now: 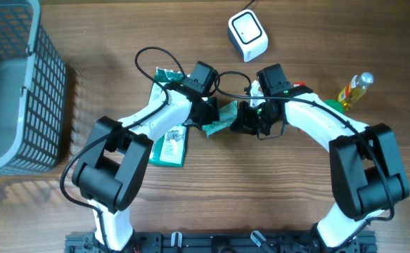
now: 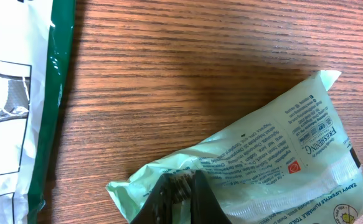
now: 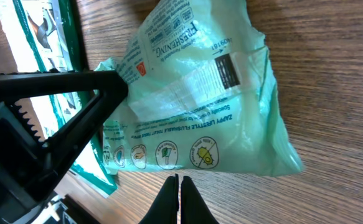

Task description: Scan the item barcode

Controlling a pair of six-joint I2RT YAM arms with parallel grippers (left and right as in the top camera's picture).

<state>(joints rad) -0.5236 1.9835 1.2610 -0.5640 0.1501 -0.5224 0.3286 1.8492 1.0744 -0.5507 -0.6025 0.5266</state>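
A pale green wipes packet [image 1: 223,118] lies between the two arms at the table's middle. My left gripper [image 2: 182,188] is shut on the packet's crinkled edge [image 2: 169,171]. In the right wrist view the packet [image 3: 200,118] is lifted off the wood, with its black barcode [image 3: 226,70] facing that camera, and the left gripper's fingers [image 3: 100,93] pinch its left corner. My right gripper [image 3: 179,198] is shut and empty, just below the packet and not touching it. The white scanner [image 1: 247,35] sits at the back of the table.
A grey mesh basket [image 1: 11,91] stands at the far left. A green-and-white packet [image 1: 169,144] lies under the left arm. A yellow bottle [image 1: 354,90] lies at the right. A black cable [image 1: 148,53] loops near the left arm.
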